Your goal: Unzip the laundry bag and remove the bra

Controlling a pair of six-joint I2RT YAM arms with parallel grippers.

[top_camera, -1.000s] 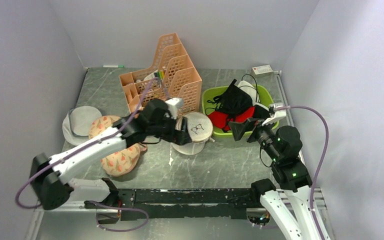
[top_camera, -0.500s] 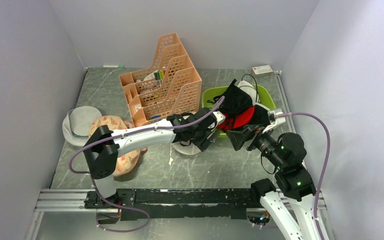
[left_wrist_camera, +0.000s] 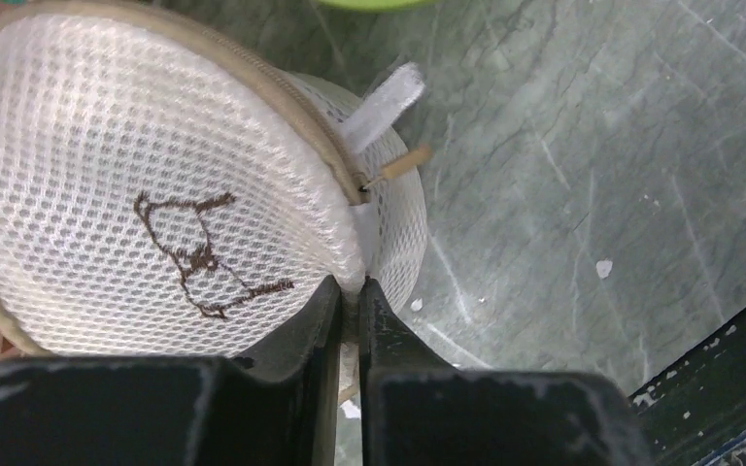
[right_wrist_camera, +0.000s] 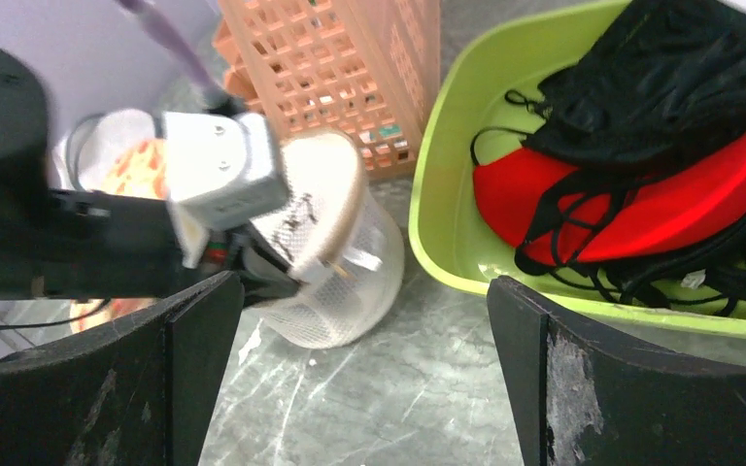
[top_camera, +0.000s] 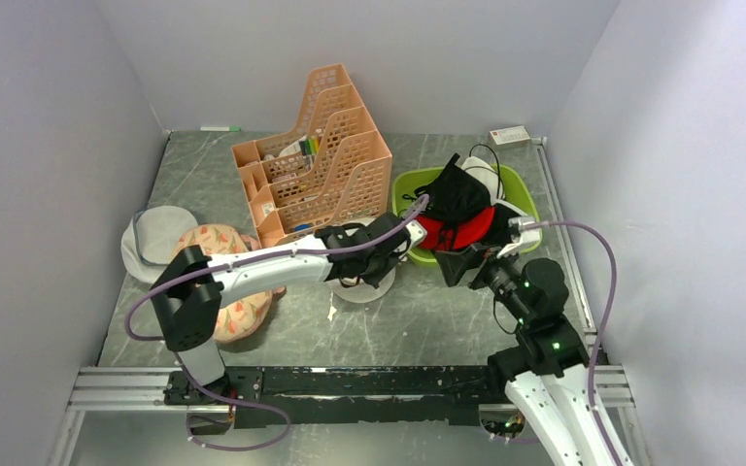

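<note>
Mesh laundry bag (left_wrist_camera: 155,194): on desk (left_wrist_camera: 593,146) beside green tub (right_wrist_camera: 442,165), zip shut, contents hidden.
Green tub: black garments (right_wrist_camera: 661,87), red garment (right_wrist_camera: 641,209).
Left tool (left_wrist_camera: 350,286): pinching bag's rim.
Right tool (right_wrist_camera: 359,282): wide, holding nothing.

Soft, even light from above; faint shadows on the desk (top_camera: 427,320). The right wrist view smears left of the right tool (right_wrist_camera: 364,291).

The laundry bag (left_wrist_camera: 155,194) is a small white mesh drum with beige-rimmed round faces. Its upper face is tilted and bears a dark bra outline, and its zip pull (left_wrist_camera: 395,167) juts from the rim. It stands on the table (left_wrist_camera: 593,146), midway between the left and right edges.
</note>
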